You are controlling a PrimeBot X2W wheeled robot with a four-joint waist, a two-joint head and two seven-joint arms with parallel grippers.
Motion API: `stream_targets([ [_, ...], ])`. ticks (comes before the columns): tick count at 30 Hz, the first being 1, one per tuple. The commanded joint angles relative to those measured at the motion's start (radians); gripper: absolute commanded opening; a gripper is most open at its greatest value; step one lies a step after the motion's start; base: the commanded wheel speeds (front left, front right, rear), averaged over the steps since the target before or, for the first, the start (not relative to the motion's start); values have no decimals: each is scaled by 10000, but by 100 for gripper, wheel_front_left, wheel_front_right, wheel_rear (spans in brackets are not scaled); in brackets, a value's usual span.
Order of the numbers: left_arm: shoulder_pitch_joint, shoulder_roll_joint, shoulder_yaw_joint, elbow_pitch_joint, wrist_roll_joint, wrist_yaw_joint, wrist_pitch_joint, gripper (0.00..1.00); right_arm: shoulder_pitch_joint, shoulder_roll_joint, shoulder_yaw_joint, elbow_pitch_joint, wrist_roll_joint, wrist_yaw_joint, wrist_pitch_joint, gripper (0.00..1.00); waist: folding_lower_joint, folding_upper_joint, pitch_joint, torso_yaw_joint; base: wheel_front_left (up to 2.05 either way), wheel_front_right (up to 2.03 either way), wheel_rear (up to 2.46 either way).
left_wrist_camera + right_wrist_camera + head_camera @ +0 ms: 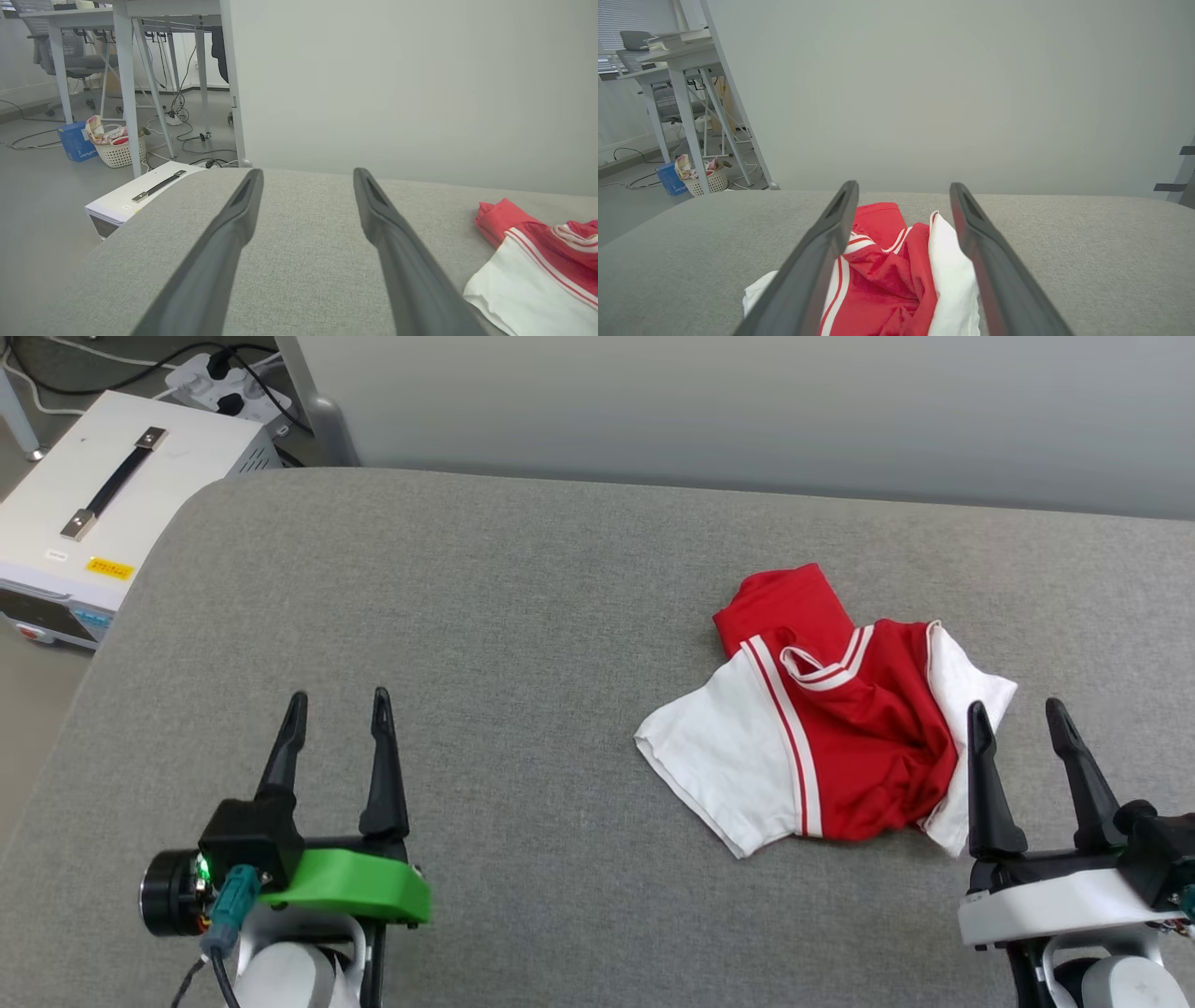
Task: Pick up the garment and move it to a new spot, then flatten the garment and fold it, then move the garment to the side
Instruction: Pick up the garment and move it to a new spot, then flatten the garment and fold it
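Step 1 (pickup) not yet begun: garment [840, 737] lies crumpled toward the desk's [523, 616] right edge, left gripper [338, 693] and right gripper [1016, 707] both open and empty; next move likely needs the right gripper to close on bunched cloth.

Bare grey surface [467, 644] lies open left of the crumpled garment [840, 728] (a wall [747, 401] bounds the far edge).

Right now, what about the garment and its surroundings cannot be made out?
1. Head view: the garment lies crumpled; its own folds hide the underside and any print.
2. Left wrist view: the picture's right edge cuts the garment off.
3. Right wrist view: the fingers of the right gripper and the bottom edge hide its near part.
4. Head view: the yellow label on the white box is too small to read.
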State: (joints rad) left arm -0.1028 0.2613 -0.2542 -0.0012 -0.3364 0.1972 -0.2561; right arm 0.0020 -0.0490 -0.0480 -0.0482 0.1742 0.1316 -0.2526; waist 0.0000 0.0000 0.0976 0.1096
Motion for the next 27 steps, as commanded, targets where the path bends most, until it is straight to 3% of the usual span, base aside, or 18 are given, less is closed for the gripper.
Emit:
stream_targets([
  [1,271,-202,146,-17,215,-250,-56,100,184,-12,48,62,111,-9,-92,100,0,0,-90,4,0,0,0],
  [10,967,-1222,640,528,1234,-1499,-56,100,715,-12,7,287,217,-9,-92,100,0,0,-362,-89,0,0,0],
  [27,1277,-1898,1703,890,2060,-2229,-57,100,982,-12,-80,414,356,-9,-92,100,0,0,-485,-240,0,0,0],
])
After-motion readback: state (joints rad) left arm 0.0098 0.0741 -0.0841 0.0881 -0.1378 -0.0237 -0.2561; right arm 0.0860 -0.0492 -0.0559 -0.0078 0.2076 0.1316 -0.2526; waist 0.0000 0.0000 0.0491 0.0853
